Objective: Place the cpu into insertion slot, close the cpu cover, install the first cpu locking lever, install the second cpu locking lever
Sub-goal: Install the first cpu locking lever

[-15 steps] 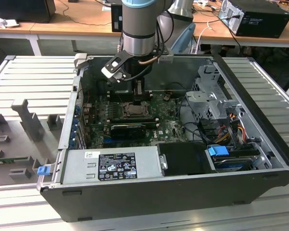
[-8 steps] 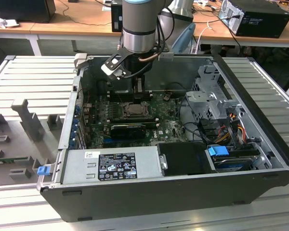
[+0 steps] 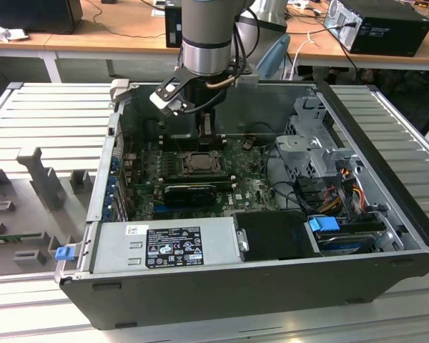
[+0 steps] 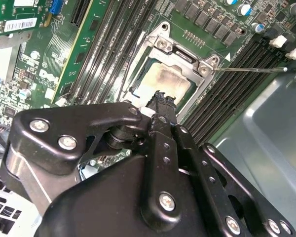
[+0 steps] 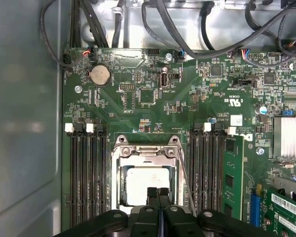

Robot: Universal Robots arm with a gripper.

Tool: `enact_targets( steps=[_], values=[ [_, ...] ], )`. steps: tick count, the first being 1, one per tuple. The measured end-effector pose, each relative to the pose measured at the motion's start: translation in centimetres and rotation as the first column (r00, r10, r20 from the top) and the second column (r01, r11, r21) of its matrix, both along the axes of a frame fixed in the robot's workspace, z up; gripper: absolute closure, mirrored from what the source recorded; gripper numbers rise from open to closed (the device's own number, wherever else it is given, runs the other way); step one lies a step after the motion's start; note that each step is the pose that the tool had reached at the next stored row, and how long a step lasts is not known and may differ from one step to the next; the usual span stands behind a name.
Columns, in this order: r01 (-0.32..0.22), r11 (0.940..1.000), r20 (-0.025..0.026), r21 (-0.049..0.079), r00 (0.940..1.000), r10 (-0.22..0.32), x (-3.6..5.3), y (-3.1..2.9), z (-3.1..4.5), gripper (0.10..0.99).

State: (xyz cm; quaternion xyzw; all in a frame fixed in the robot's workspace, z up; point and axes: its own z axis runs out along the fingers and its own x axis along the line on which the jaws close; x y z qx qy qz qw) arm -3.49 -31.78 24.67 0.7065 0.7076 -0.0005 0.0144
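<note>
I'm hovering my pincer (image 5: 158, 193), fingertips pressed together and empty, over the cpu (image 5: 143, 182), framed by the cpu cover (image 5: 147, 154).

Silver-grey arm (image 3: 207, 28), black cable (image 3: 240, 50) at wrist; matte black gripper (image 5: 158, 193), silver screws (image 4: 166, 201) dotting linkage plates (image 4: 79, 131).

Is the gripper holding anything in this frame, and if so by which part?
Nothing is held. The gripper has its fingers shut against each other, tips over the chip, which lies framed by the metal cover.
</note>
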Motion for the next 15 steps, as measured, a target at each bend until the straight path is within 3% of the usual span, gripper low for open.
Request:
enact_targets(
  steps=[15],
  values=[
    [0.000,1.0000,0.0000,0.000,1.0000,0.000,0.00,0.00,1.12,0.980]
  ],
)
